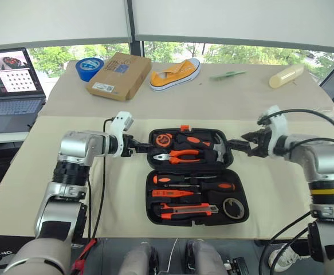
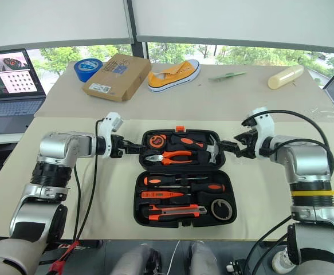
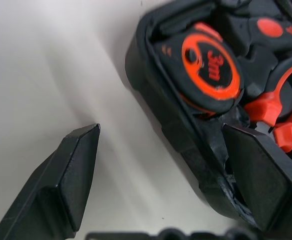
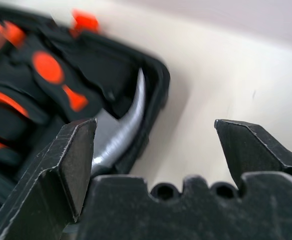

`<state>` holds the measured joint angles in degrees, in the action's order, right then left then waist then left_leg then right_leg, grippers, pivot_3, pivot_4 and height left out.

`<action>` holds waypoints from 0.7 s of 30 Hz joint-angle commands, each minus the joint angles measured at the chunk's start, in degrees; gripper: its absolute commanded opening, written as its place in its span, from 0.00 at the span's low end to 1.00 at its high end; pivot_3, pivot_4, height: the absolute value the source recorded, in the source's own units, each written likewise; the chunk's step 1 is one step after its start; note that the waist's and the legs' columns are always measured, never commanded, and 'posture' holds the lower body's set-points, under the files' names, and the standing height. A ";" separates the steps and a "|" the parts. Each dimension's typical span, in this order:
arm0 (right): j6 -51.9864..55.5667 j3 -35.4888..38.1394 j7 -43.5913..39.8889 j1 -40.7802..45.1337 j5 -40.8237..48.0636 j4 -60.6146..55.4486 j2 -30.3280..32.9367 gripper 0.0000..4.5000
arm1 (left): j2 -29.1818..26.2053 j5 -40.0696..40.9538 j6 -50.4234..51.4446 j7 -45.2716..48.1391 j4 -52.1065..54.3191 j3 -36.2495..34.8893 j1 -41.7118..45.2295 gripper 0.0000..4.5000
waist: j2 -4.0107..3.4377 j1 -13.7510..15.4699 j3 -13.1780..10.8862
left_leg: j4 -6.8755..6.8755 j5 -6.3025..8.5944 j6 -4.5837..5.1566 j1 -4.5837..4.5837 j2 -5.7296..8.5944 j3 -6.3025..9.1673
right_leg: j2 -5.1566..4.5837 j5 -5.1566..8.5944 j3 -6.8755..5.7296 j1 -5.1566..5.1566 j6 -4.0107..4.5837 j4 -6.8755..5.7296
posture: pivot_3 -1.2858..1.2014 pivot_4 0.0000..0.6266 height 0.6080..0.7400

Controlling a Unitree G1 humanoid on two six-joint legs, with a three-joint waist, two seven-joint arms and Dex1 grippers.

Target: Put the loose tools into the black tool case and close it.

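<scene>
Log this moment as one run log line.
black tool case: open, tools seated | left pincer: open, at left edge | right pincer: open, at right edge

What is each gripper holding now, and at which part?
Nothing is held. The left gripper and the right gripper are both open, each straddling a side rim of the far half of the open black tool case.

"3m" in black on the orange face of the tape measure (image 3: 206, 70) (inside the black tool case (image 3: 186, 145))

One black tool case (image 1: 149, 213) is lying open. Two screwdrivers (image 1: 192, 185), one utility knife (image 1: 187, 210), one tester pen (image 1: 172, 193), one small tape roll (image 1: 233, 207) are sitting inside.
</scene>
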<state>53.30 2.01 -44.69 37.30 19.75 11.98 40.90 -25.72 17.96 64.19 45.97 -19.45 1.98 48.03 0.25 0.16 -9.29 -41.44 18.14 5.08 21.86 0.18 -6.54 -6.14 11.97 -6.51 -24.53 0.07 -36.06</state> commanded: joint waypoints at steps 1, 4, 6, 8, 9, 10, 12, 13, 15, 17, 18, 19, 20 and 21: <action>0.20 -1.07 0.62 0.38 -0.82 -0.88 -0.23 0.99 | 1.15 0.78 0.57 -1.34 2.70 0.83 -1.42 0.93 | 0.00 -0.01 0.00 | 0.00 0.00 0.00 -0.01 0.00 0.01 | 0.00 0.00 -0.01 0.01 0.00 0.00 | 0.52 0.24 0.93; 0.12 -1.67 1.00 -0.19 -1.17 -1.15 -0.63 0.83 | 1.72 0.98 0.67 -2.42 3.51 0.59 -2.18 0.77 | 0.00 0.00 0.00 | 0.00 -0.01 -0.03 -0.08 0.00 0.03 | -0.02 0.00 -0.01 0.08 0.00 0.00 | 0.52 0.24 0.93; 0.49 -1.61 1.09 -0.42 -0.85 -1.90 -0.90 0.69 | 1.90 1.14 0.82 -2.92 3.84 0.46 -2.36 0.61 | 0.00 0.00 0.00 | 0.00 -0.02 -0.04 -0.12 0.00 0.04 | -0.03 0.00 -0.01 0.13 0.00 0.03 | 0.52 0.24 0.93; 0.96 -1.52 1.31 -0.47 -0.50 -2.67 -1.19 0.51 | 1.98 1.42 0.98 -3.27 4.05 0.35 -2.45 0.42 | 0.00 -0.02 0.00 | -0.01 -0.02 -0.04 -0.20 0.00 0.04 | -0.05 0.00 -0.01 0.18 0.00 0.08 | 0.52 0.24 0.93; 1.11 -1.45 1.42 -0.52 -0.32 -3.10 -1.32 0.45 | 2.00 1.58 1.09 -3.48 4.19 0.27 -2.49 0.36 | 0.00 -0.01 0.00 | 0.00 -0.02 -0.05 -0.26 0.00 0.04 | -0.07 0.00 0.01 0.20 0.00 0.11 | 0.52 0.24 0.93; 1.32 -1.43 1.53 -0.61 -0.13 -3.71 -1.46 0.38 | 2.03 1.70 1.15 -3.63 4.30 0.20 -2.51 0.29 | 0.00 0.00 0.00 | 0.00 -0.03 -0.06 -0.32 0.00 0.04 | -0.08 0.01 0.02 0.23 -0.01 0.12 | 0.52 0.24 0.93; 2.01 -1.17 1.69 -0.74 0.51 -5.11 -1.85 0.23 | 2.21 1.88 1.16 -4.03 4.43 -0.08 -2.52 0.15 | -0.01 0.02 0.01 | 0.01 -0.04 -0.10 -0.39 0.00 0.04 | -0.11 0.01 0.05 0.26 -0.01 0.13 | 0.52 0.24 0.93; 2.54 -0.98 1.74 -0.77 0.88 -5.83 -2.05 0.15 | 2.29 2.00 1.17 -4.20 4.44 -0.21 -2.49 0.09 | -0.01 0.02 0.01 | 0.02 -0.05 -0.11 -0.43 0.00 0.04 | -0.12 0.01 0.07 0.28 0.00 0.11 | 0.52 0.24 0.93; 3.34 -0.71 1.81 -0.81 1.26 -6.93 -2.25 0.01 | 2.41 2.28 1.32 -4.50 4.47 -0.40 -2.41 0.00 | -0.01 0.00 0.01 | 0.02 -0.07 -0.14 -0.46 -0.01 0.04 | -0.19 0.00 0.09 0.29 0.00 0.08 | 0.52 0.24 0.93; 4.07 -0.40 2.17 -0.52 1.48 -7.76 -2.55 0.01 | 2.60 2.68 1.24 -4.62 4.61 -0.55 -2.27 0.00 | -0.01 0.01 0.01 | 0.01 -0.08 -0.16 -0.51 -0.01 0.03 | -0.30 0.00 0.14 0.30 0.00 0.03 | 0.52 0.24 0.93; 4.35 -0.16 2.49 -0.14 1.56 -7.92 -2.81 0.01 | 2.71 2.88 1.01 -4.62 4.67 -0.57 -2.19 0.00 | -0.01 0.00 0.01 | 0.01 -0.09 -0.17 -0.51 -0.01 0.03 | -0.30 0.00 0.15 0.29 0.00 0.02 | 0.52 0.24 0.93; 4.51 0.07 2.87 0.39 1.58 -7.82 -3.12 0.01 | 2.86 3.05 0.83 -4.61 4.61 -0.58 -2.02 0.00 | -0.01 0.00 0.01 | 0.02 -0.09 -0.18 -0.52 -0.01 0.03 | -0.31 0.00 0.15 0.29 0.00 0.01 | 0.52 0.24 0.93; 4.44 0.33 3.46 1.09 1.41 -7.51 -3.48 0.01 | 3.12 3.25 0.58 -4.60 4.50 -0.73 -1.77 0.00 | -0.01 0.00 0.01 | 0.03 -0.09 -0.19 -0.53 -0.01 0.03 | -0.31 0.00 0.17 0.29 0.00 0.00 | 0.52 0.24 0.93; 3.99 0.76 4.11 1.89 1.26 -7.15 -3.93 0.01 | 3.38 3.26 0.03 -4.64 4.40 -0.80 -1.42 0.00 | -0.01 -0.01 0.01 | 0.03 -0.10 -0.19 -0.54 -0.01 0.02 | -0.31 0.00 0.17 0.28 0.01 0.00 | 0.52 0.24 0.93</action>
<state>58.19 1.29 -40.69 36.82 19.31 7.27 38.12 -23.49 20.44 65.18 41.14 -15.44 -0.02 46.32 0.24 0.16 -9.29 -41.41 18.05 4.89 21.33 0.17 -6.53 -6.44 11.97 -6.34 -24.25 0.08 -36.06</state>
